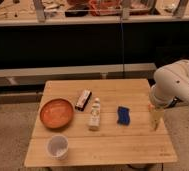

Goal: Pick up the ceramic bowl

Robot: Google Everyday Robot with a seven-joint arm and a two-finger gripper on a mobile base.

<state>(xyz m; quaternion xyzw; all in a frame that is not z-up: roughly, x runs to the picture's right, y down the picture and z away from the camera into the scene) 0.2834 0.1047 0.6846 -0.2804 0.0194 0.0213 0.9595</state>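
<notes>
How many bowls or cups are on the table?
2: the ceramic bowl at the left edge, the white cup at the front-left corner. None looks hidden. The gripper hangs over the right edge.

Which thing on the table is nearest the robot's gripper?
The blue sponge. It lies beside the gripper at the table's right edge; bottle, box, bowl and cup sit farther off.
</notes>
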